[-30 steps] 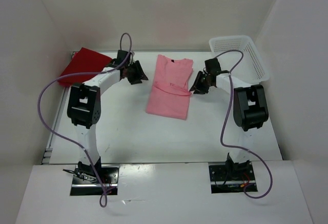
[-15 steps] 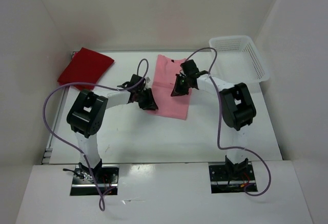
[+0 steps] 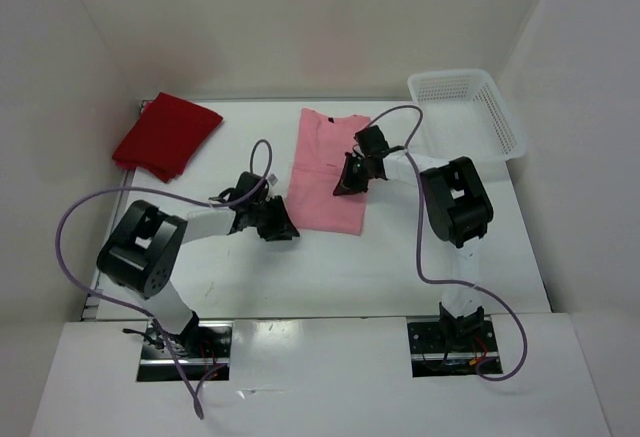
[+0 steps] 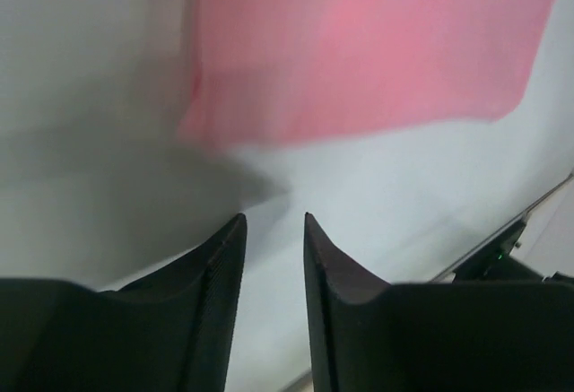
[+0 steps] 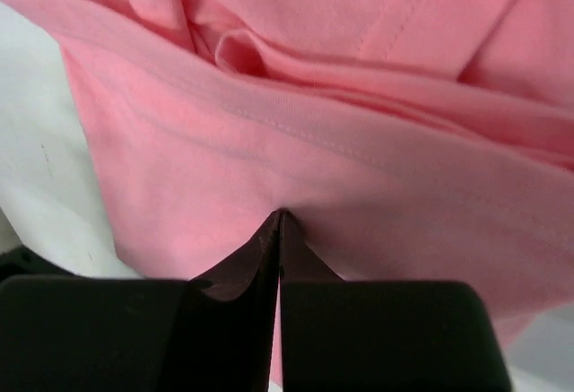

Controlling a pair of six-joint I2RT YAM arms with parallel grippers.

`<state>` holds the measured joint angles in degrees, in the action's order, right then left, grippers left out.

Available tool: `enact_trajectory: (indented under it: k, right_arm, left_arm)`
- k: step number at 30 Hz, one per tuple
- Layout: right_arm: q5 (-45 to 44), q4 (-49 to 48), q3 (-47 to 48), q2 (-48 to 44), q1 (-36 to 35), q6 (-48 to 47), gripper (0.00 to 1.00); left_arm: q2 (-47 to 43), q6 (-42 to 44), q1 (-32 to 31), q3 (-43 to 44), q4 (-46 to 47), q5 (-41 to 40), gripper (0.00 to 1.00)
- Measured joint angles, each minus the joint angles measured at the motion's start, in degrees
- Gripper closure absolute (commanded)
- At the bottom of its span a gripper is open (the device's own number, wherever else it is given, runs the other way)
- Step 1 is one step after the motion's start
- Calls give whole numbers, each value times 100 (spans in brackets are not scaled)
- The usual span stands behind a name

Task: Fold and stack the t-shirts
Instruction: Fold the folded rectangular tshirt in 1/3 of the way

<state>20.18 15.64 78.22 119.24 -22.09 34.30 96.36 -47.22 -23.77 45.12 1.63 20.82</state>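
Observation:
A light pink t-shirt (image 3: 322, 162) lies flat mid-table, folded to a long strip, neck to the back. A dark red t-shirt (image 3: 165, 135) lies folded at the back left. No bright magenta shirt shows. My left gripper (image 3: 281, 225) is low over bare table just left of the pink shirt's near left corner. In the left wrist view it (image 4: 273, 222) is open by a narrow gap and empty, with the shirt's corner (image 4: 359, 51) ahead. My right gripper (image 3: 345, 183) is shut, its tips (image 5: 281, 214) pressed against the pink shirt (image 5: 359, 159) below a fold ridge.
A white mesh basket (image 3: 497, 122) stands at the back right corner. White walls close in the table on the left, back and right. The arms' purple cables loop over the table's left and right parts.
My left gripper has swung from beside the pink shirt down to its near left corner. My right gripper has moved from right of the shirt onto it. The shirt now lies flatter.

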Motion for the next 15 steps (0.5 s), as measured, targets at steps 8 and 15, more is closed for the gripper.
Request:
enact_trajectory:
  k: [8, 15]
  right_arm:
    - [-52, 223, -704, -881, 0, -44, 62]
    - [-28, 131, -1864, -2660, 39, 160, 100]
  left_arm:
    - [-1816, -87, 55, -323, -1147, -474, 41]
    - [-1154, -107, 415, -188, -964, -616, 44]
